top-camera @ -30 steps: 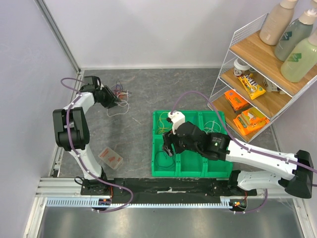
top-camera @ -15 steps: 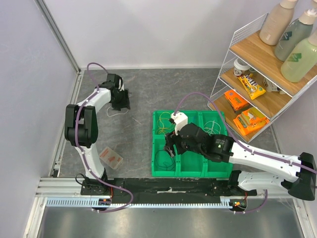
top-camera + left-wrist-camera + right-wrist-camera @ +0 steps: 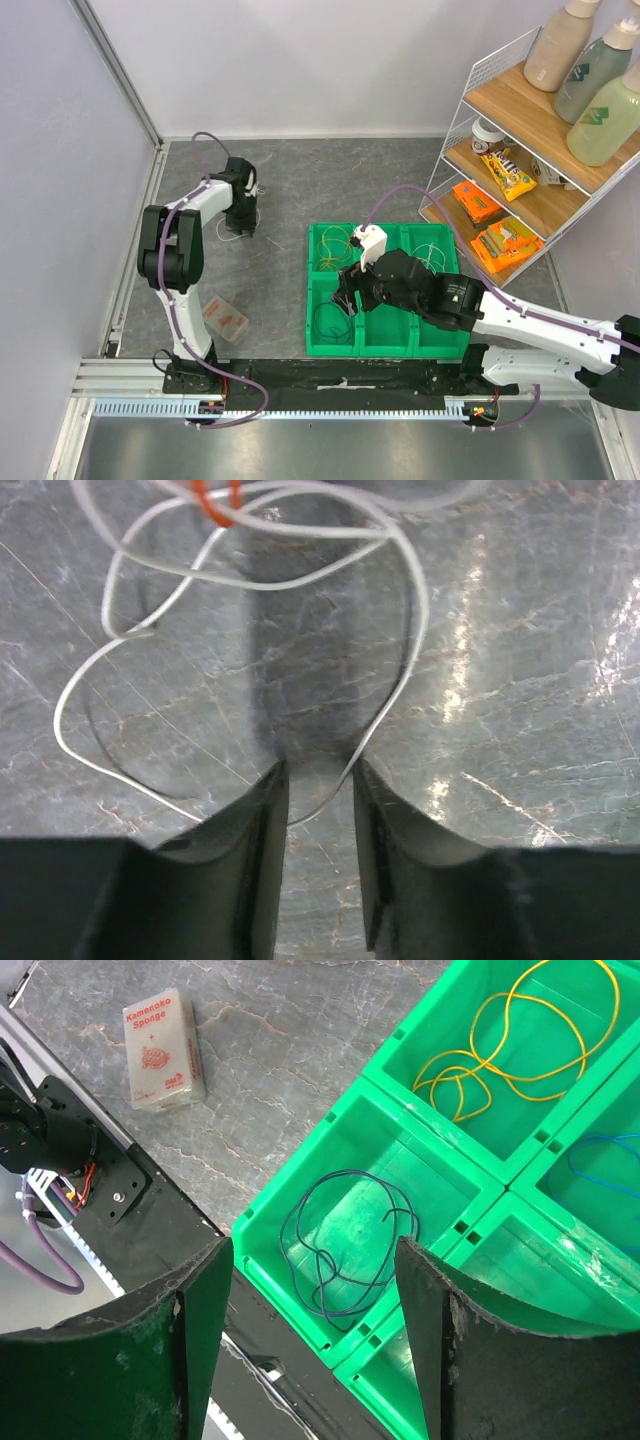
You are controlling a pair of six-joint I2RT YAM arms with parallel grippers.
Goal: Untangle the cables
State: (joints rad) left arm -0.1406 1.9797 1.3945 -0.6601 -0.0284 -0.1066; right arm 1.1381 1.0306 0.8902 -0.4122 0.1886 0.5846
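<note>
1. The left gripper is set low over the table near its far left corner, fingers slightly parted, nothing pinched.
2. A white cable is looped on the table, one bend lying between those fingers; an orange cable is seen among its loops.
3. The right gripper is held wide open and unladen above a green bin by the near edge.
4. A yellow cable, a dark cable and a blue cable are laid in separate compartments.

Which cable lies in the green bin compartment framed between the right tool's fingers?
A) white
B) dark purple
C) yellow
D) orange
B: in the right wrist view the dark purple cable lies alone in the green bin compartment under the open right tool; the yellow cable is in the next compartment.
</note>
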